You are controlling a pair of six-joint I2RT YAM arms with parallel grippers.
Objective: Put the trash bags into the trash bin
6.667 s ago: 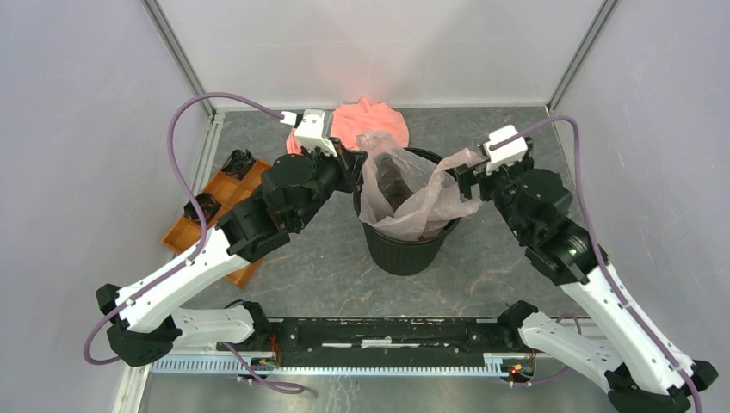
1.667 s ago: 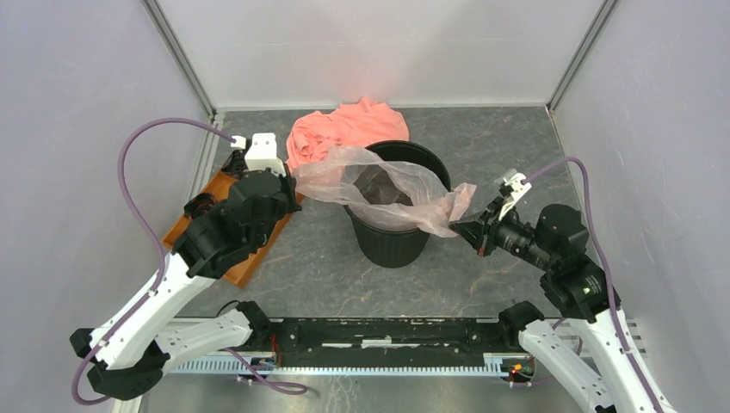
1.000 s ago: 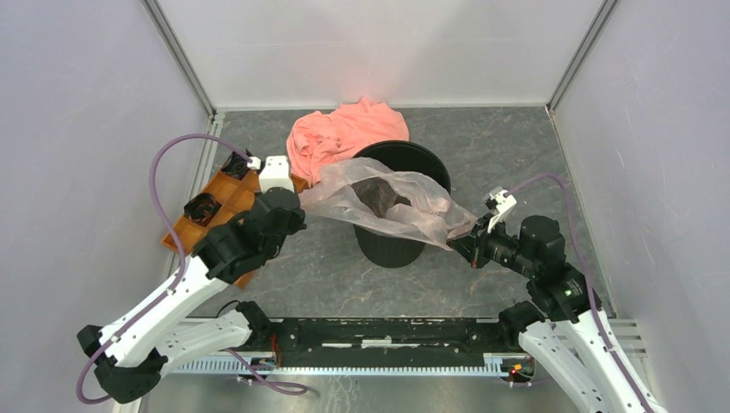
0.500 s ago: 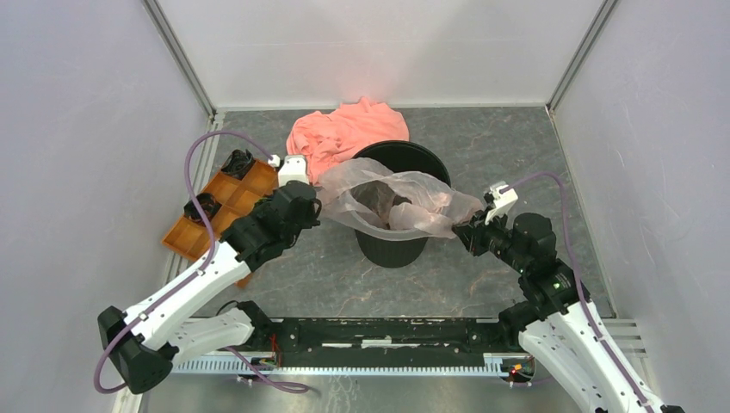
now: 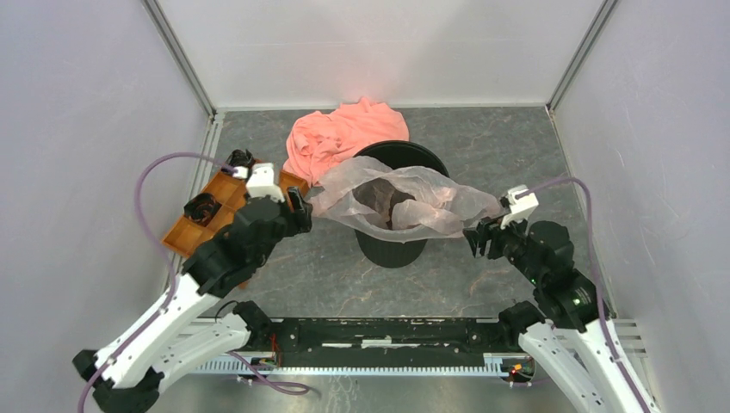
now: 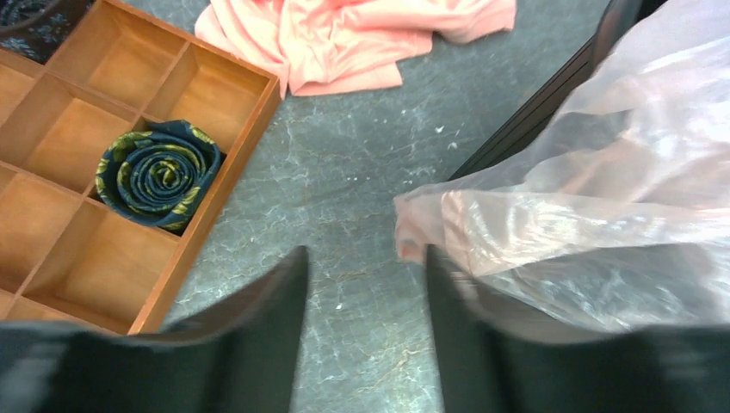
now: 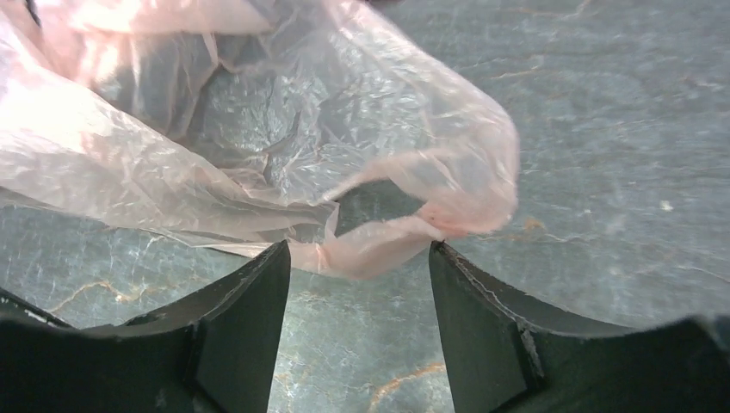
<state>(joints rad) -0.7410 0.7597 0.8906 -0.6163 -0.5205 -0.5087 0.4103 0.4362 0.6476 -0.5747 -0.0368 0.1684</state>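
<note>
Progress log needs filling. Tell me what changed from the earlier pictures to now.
The left gripper and right gripper drew back from above the trash bin toward its sides, stretching the trash bag wide across the rim, then opened and let it go. Bin, cloth and compartment tray stayed put.

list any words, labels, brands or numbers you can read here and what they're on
None can be read.
The trash bag, the trash bin, the orange tray, the pink cloth and the rolled fabric carry no lettering; the rolled fabric shows only a leafy pattern.
</note>
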